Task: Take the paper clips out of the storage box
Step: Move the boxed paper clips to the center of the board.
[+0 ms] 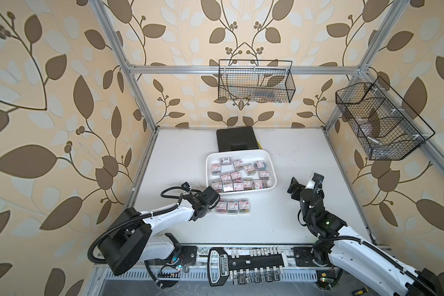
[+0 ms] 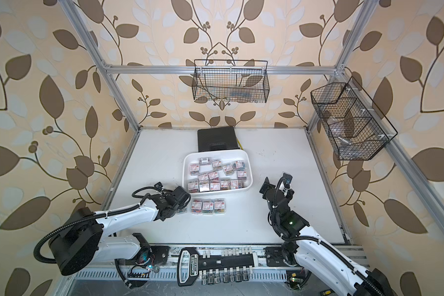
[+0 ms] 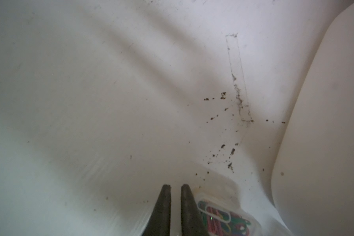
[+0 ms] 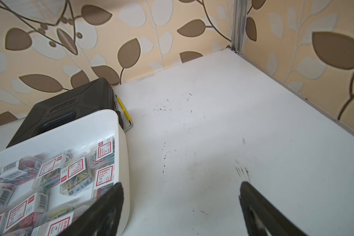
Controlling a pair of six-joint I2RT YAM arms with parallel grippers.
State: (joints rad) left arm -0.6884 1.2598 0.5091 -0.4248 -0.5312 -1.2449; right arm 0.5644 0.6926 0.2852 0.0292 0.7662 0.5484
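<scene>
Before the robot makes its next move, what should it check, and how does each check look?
1. Tray emptied: not ok; many boxes lie in it.
2. Left fingers free: ok; shut, with a box beside them, not between.
3. Right fingers open: ok.
4. Right fingers above a box: not ok; they hang beside the tray.
5. Room on the table for more: ok; three boxes sit in a row before the tray.
</scene>
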